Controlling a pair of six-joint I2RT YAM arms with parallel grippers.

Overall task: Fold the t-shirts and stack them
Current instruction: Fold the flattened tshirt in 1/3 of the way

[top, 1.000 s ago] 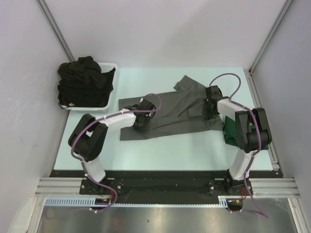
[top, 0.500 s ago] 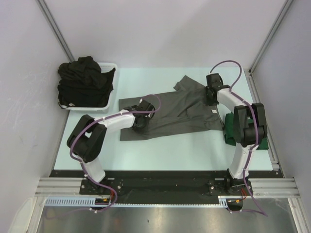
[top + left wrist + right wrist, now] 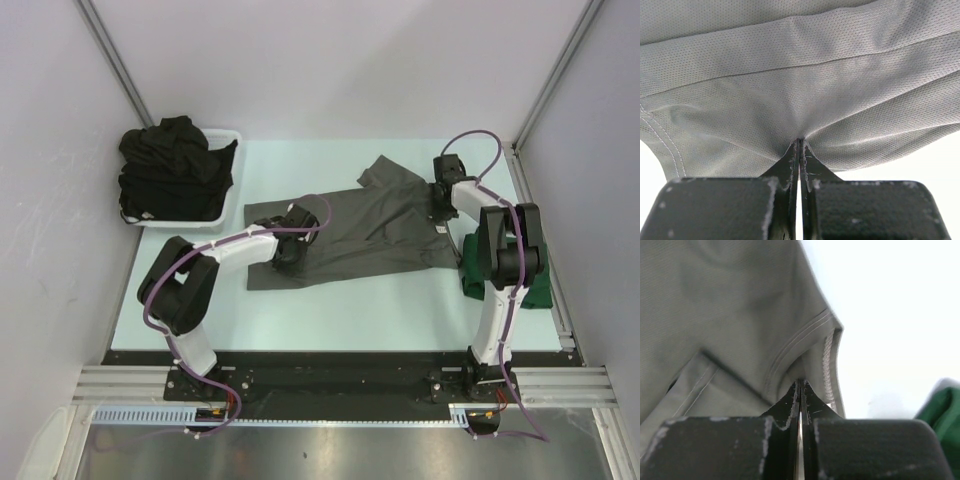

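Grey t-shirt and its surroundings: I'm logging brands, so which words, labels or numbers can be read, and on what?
No text can be read.
The grey t-shirt carries a small white neck label, too small to read.
Both wrist views show only plain fabric.

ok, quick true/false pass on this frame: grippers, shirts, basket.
1. The left gripper is shut on the grey t-shirt. True.
2. The right gripper hangs open, holding nothing. False: it is shut on a stitched edge of the grey t-shirt.
3. The green t-shirt lies in the white basket. False: it lies on the table by the right arm; the basket holds black t-shirts.
4. Both grippers hold the same shirt. True.
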